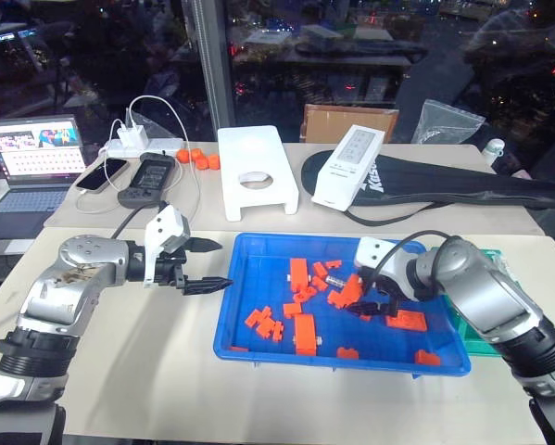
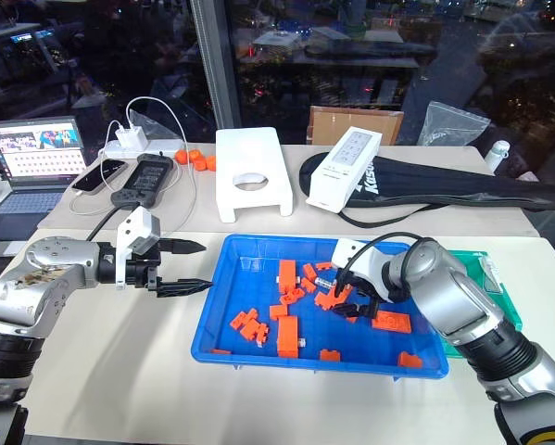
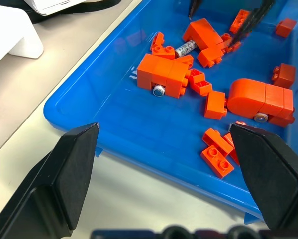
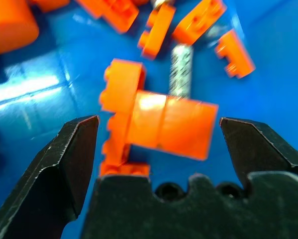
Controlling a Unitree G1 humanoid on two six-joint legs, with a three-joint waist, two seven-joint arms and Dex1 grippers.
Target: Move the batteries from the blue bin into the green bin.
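Your batteries are not out of the blue bin [image 1: 258, 345] yet. One battery [image 4: 181, 69] lies just beyond the tips of your right pincer [image 1: 369, 303], partly tucked behind an orange brick [image 4: 166, 127] that sits right between the spread fingers. In the left wrist view you can pick out that same battery [image 3: 185, 48] among the bricks, plus two silvery ends showing at the bricks: one [image 3: 158, 90] at the near face of a square block, another [image 3: 260, 117] under the rounded block. So you have at least three to go, as far as the pictures show, and others may be hidden under the pile.

The right pincer hangs inside the blue bin, pointing steeply down over the brick cluster, fingers wide apart and holding nothing. The green bin [image 2: 488, 283] sits behind and outboard of that arm, touching or nearly touching the blue bin's right side; you cannot see whether anything is in it, since the arm covers most of it.

Your left pincer [image 1: 206, 266] hovers over the counter [image 1: 147, 362] just outside the blue bin's left edge, fingers apart and empty, aimed across at the bricks.

I judge the task at its start: a first grasp is being lined up, and the brick in the way may get pinched instead of the battery.
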